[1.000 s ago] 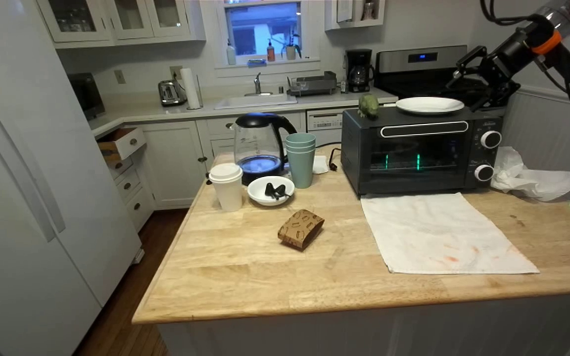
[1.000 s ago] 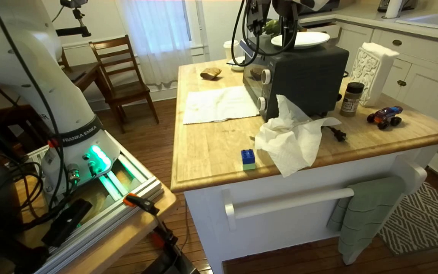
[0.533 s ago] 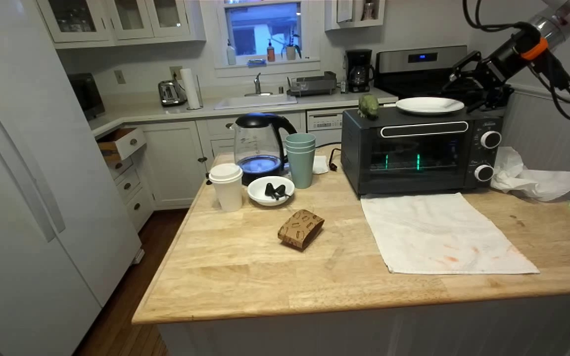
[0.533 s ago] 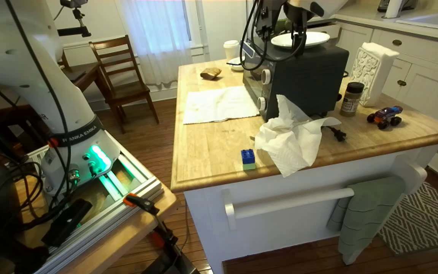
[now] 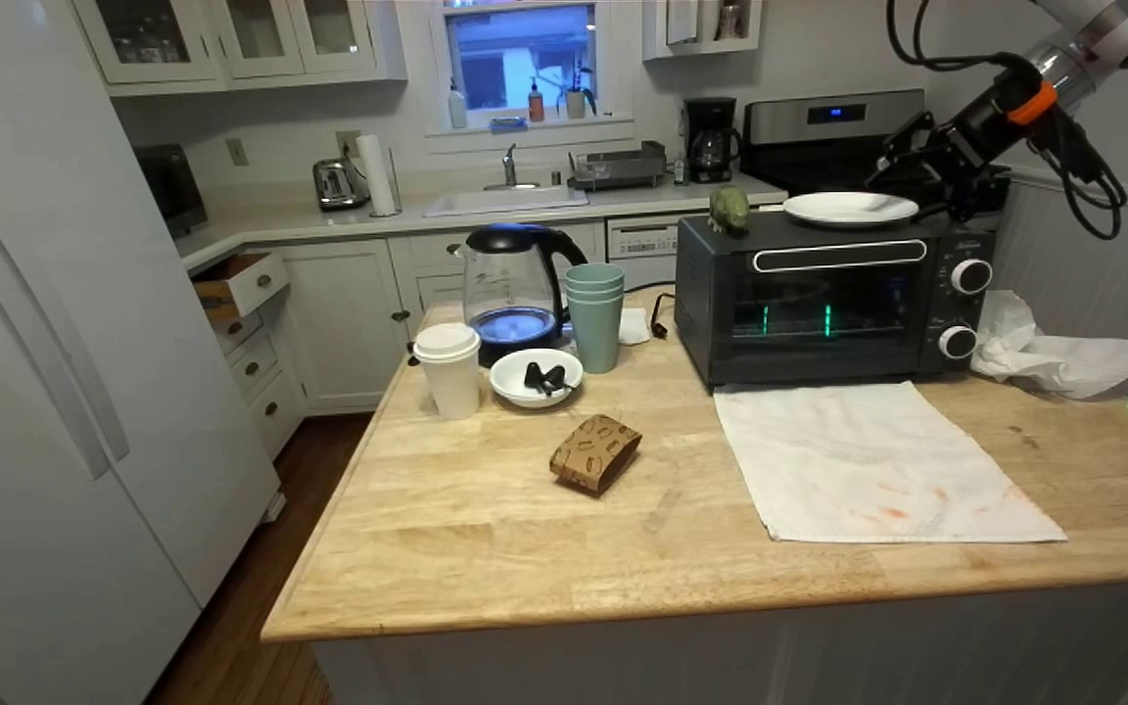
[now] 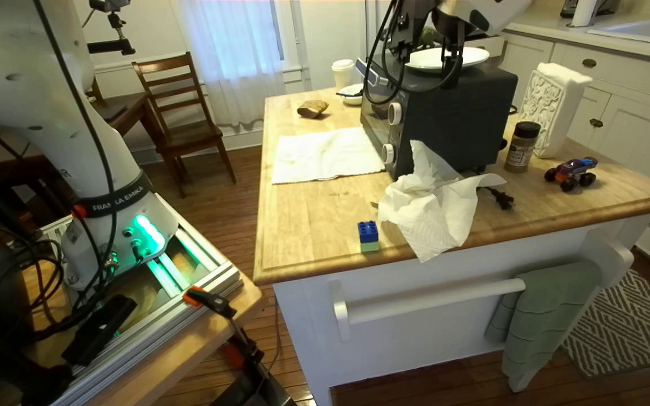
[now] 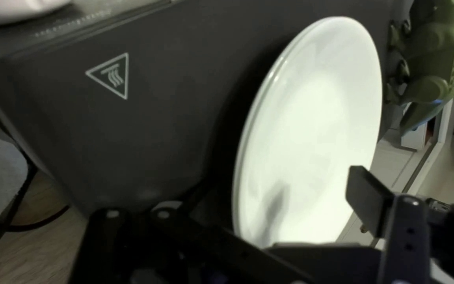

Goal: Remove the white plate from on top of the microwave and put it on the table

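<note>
Partly hidden behind gripper (image 7: 343, 223), wrist view: white plate (image 7: 309, 134) atop microwave (image 7: 168, 106)

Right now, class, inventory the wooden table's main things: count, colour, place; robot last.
table: 1, tan, under microwave
microwave: 1, black, on table
white plate: 1, white, atop microwave
figurine: 1, green, atop microwave
kettle: 1, clear/black, on table
cup stack: 1, green, beside kettle
bowl: 1, white, near kettle
lidded cup: 1, white, beside bowl
cardboard sleeve: 1, brown, on table
cloth: 1, white, before microwave
crumpled paper: 1, white, beside microwave
toy bricks: 2, blue/green, on table
jar: 1, brown, on table
carved block: 1, white, by jar
toy truck: 1, multicoloured, on table
arm: 1, white, beside table
gripper: 1, black, by white plate
</note>
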`<move>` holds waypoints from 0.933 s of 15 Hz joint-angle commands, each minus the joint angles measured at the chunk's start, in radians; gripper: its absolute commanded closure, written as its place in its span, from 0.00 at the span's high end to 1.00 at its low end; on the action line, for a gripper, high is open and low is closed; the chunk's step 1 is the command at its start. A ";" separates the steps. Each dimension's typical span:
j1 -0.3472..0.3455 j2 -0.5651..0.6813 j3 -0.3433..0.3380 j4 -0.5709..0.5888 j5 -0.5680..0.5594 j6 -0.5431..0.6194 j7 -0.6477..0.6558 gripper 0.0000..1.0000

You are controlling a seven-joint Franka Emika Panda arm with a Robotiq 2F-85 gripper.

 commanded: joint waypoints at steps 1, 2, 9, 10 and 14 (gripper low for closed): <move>-0.023 0.042 0.025 0.050 0.026 0.007 0.034 0.56; -0.025 0.045 0.026 0.055 0.025 0.009 0.036 0.51; -0.043 0.060 0.027 0.077 0.023 -0.005 0.063 0.13; -0.046 0.057 0.027 0.078 0.022 -0.010 0.069 0.10; -0.055 0.024 0.022 0.086 0.021 -0.044 0.089 0.03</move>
